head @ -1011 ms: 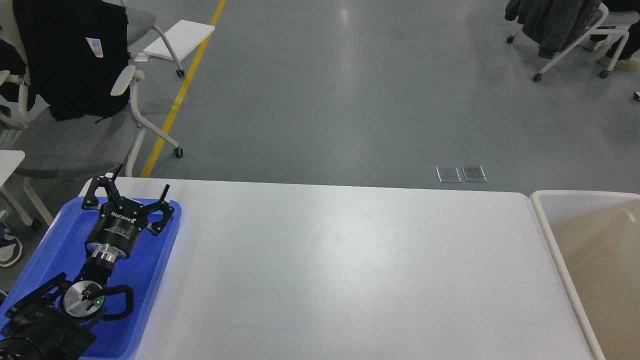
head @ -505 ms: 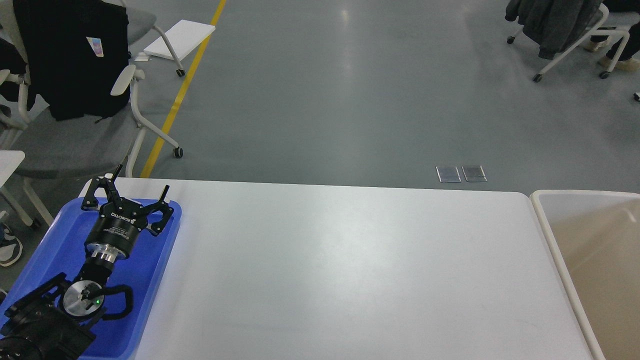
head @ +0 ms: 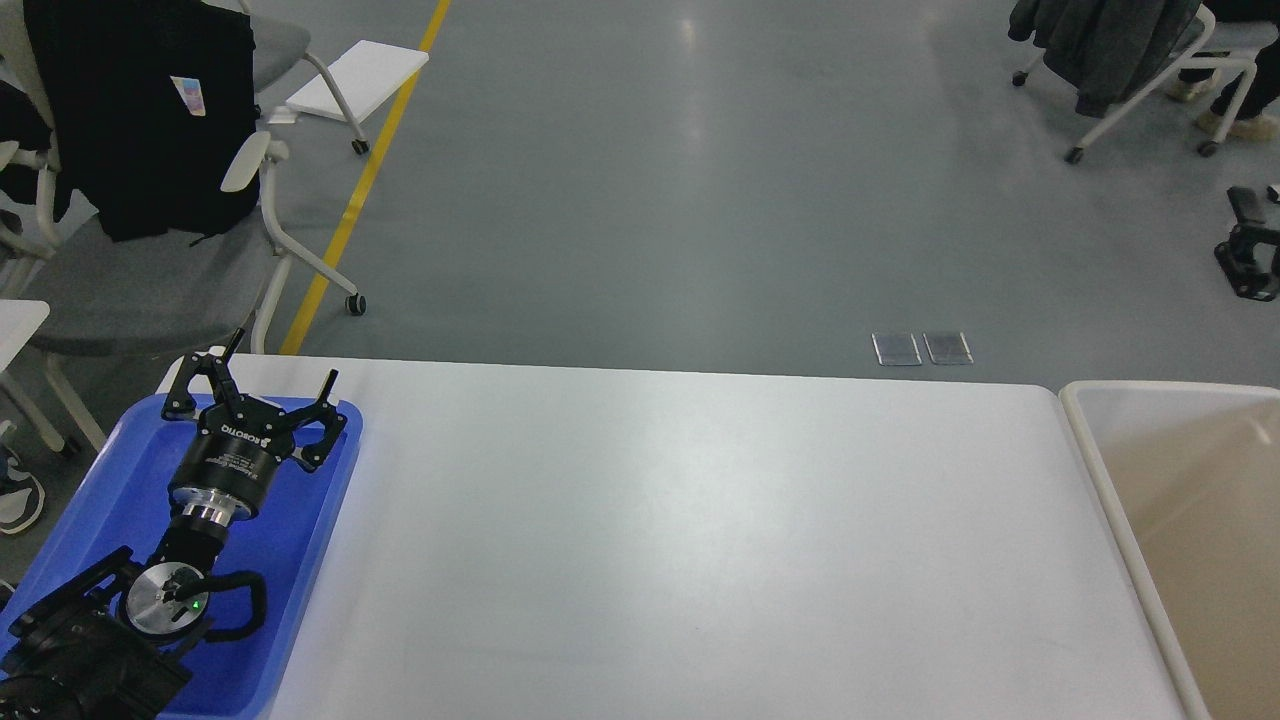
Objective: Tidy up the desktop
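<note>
Hovering over the blue tray (head: 110, 500) left of the bare white desk (head: 700, 540), the left gripper (head: 270, 385) holds its jaws wide and empty, suggesting tidying is finished and only withdrawal remains.

floor (head: 700, 180): grey, glossy | yellow line (head: 365, 180) left | wheeled chairs: left (head: 150, 270), far right (head: 1150, 90)

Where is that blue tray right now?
In the head view, the blue tray lies at the white desktop's left end, beneath the open left gripper.
</note>
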